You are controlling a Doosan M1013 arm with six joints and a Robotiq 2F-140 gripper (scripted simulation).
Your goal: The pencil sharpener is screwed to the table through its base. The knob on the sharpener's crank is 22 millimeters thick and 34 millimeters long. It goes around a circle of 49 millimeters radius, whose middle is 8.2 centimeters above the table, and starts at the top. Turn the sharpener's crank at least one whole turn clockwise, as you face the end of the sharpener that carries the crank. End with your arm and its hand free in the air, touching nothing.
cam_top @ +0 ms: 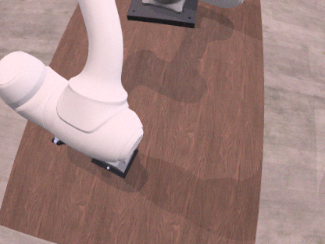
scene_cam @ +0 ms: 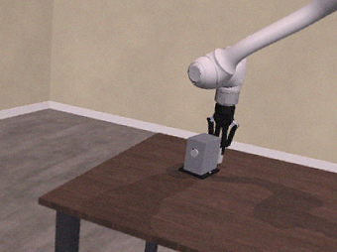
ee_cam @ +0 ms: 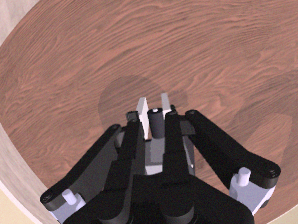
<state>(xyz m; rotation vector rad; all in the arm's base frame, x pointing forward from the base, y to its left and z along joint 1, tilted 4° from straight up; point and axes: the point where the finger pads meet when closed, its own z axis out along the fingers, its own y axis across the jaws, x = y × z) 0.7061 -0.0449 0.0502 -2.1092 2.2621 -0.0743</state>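
Observation:
The grey box-shaped pencil sharpener (scene_cam: 202, 155) stands on its dark base on the wooden table. In the top view my arm hides it, and only a corner of its base (cam_top: 116, 166) shows. My gripper (scene_cam: 221, 146) hangs point-down at the sharpener's far right side, on the end that carries the crank. In the wrist view my fingers are shut on the dark crank knob (ee_cam: 154, 124), with the grey crank arm (ee_cam: 154, 156) under it. The knob is low beside the sharpener body and is hidden in the top and exterior views.
The arm's dark mounting plate (cam_top: 162, 13) sits at the far end of the table. The table's left edge runs close to the sharpener (cam_top: 23, 129). My white elbow and wrist (cam_top: 70, 105) hang over the sharpener.

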